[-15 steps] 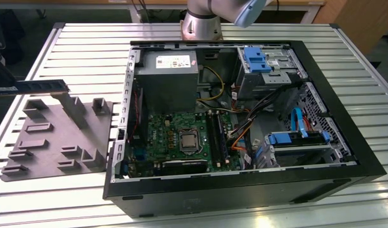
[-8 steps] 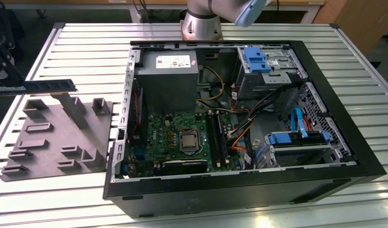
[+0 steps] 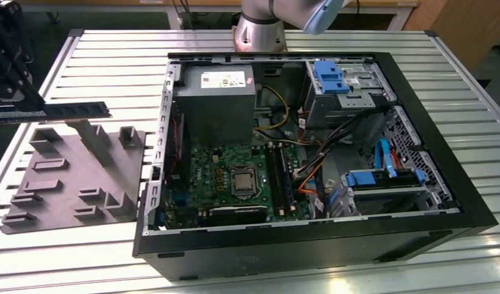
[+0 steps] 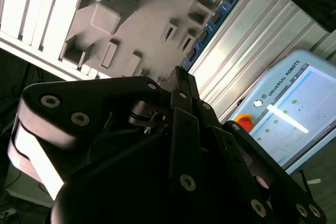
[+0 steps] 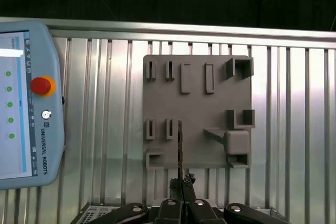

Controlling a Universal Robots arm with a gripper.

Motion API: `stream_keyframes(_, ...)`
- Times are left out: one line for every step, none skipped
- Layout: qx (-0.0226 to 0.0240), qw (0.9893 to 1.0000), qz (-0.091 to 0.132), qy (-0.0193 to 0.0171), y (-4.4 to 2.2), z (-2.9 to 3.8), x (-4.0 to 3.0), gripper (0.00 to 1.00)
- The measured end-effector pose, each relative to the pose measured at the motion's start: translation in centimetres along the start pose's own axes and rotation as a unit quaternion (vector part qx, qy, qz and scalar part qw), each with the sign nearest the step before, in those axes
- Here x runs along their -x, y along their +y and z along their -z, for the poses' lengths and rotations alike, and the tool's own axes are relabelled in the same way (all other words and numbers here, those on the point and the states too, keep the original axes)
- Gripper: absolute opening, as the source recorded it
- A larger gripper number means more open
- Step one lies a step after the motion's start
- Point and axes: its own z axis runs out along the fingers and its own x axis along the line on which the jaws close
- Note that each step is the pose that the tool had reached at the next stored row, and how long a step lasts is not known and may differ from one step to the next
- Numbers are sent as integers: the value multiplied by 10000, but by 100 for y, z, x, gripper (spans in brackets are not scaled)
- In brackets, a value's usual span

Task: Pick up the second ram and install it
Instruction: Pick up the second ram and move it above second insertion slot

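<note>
Now the second ram (image 3: 78,111) hangs level above the grey holder plate (image 3: 66,184), near the surface (image 3: 332,40) edge at the exterior view's left. It is pinched near its middle in the pincer (image 3: 27,113). Its print is too small to read.

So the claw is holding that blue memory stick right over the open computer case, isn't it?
Not quite. The gripper does hold the second ram, but above the grey moulded holder on the slatted table, to the exterior view's left of the open computer case, not over it. The exterior view shows this.
</note>
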Motion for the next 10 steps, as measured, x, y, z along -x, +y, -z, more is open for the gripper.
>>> stream_keyframes(0,10000,0,0,-18,0,-1,12)
stream_keyframes(-1,10000,0,-1,-38,1,-1,12)
stream_keyframes(0,10000,0,0,-57,2,-1,12)
stream_keyframes(0,10000,0,0,-76,3,-2,12)
stream_keyframes(0,10000,0,0,-95,4,-2,12)
stream_keyframes(0,10000,0,0,-114,5,-2,12)
stream_keyframes(0,10000,0,0,-134,5,-3,12)
stream_keyframes(0,10000,0,0,-156,6,-3,12)
stream_keyframes(0,10000,0,0,-176,7,-3,12)
stream_keyframes(0,10000,0,0,-196,8,-4,12)
